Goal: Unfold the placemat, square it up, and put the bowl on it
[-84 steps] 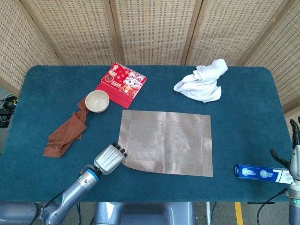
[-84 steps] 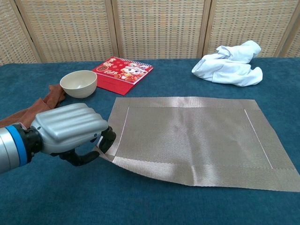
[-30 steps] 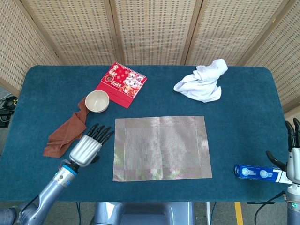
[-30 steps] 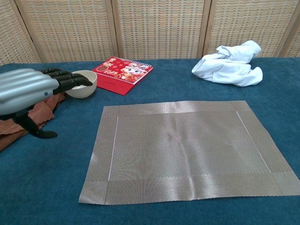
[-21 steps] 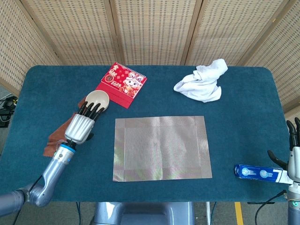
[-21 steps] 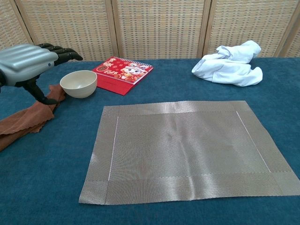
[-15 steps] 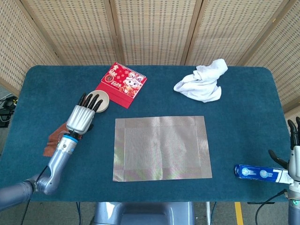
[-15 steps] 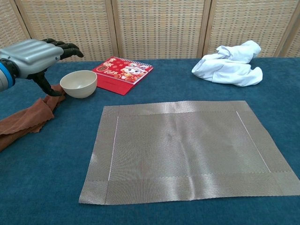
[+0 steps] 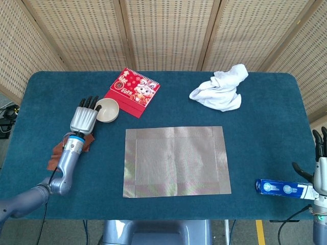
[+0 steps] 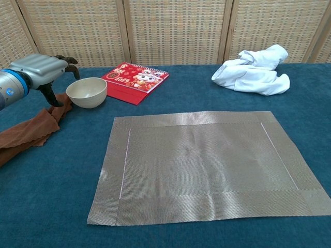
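Staged lab-style tabletop setup: blue felt-covered table (image 9: 265, 148) backed by woven rattan screen panels (image 9: 168, 33), floor visible below.

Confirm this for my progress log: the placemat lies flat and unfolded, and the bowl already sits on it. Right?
Not quite. The placemat does lie flat and unfolded, but the bowl sits off it, beside the red calendar, with the left hand next to it. The head view shows this.

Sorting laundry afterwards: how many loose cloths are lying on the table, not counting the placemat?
2: a white cloth bunched near the far right edge, and a brown cloth at the left, beside the bowl, partly hidden by the left hand.
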`<state>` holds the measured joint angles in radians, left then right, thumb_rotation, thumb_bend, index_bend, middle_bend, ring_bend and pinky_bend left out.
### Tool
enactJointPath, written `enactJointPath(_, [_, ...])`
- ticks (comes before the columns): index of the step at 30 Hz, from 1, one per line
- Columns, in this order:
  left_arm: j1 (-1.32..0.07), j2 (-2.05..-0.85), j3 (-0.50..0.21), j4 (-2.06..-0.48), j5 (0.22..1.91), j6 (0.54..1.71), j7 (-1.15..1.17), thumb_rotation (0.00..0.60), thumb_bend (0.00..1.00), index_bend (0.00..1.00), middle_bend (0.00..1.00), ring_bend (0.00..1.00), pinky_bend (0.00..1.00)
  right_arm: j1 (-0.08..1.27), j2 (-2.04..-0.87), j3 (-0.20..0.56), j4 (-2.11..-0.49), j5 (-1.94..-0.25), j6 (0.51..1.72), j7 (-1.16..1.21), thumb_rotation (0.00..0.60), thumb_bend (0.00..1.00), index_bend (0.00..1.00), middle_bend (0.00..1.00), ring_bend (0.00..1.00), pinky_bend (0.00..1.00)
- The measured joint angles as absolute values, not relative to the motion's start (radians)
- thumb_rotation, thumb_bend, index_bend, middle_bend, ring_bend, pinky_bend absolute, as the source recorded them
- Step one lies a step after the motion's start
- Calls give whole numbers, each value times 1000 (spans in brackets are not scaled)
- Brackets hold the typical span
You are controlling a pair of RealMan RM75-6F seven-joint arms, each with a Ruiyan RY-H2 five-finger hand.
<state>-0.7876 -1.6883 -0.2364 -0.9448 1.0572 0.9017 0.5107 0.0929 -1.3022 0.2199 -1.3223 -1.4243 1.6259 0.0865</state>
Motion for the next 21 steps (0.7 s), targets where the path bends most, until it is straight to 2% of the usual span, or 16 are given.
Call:
enactJointPath(12, [-839,-1814,-234,-748,1091,851,399,600,222,331,0,10,123,92,-1303,222,-1321,-1422,1629,92,600,293,85,0,0,0])
enactJointPath(15, [-850,-1837,-235,-712,1096,842,392,600,230,366,4,43,154,92,-1302,225,-1320,-1419,1629,95,600,293,85,0,0,0])
enactJointPath(21, [-858,-1865,-232,-661,1107,836,383,600,244,454,77,122,223,90,-1301,227,-1321,-1417,1631,103,600,293,86,0,0,0])
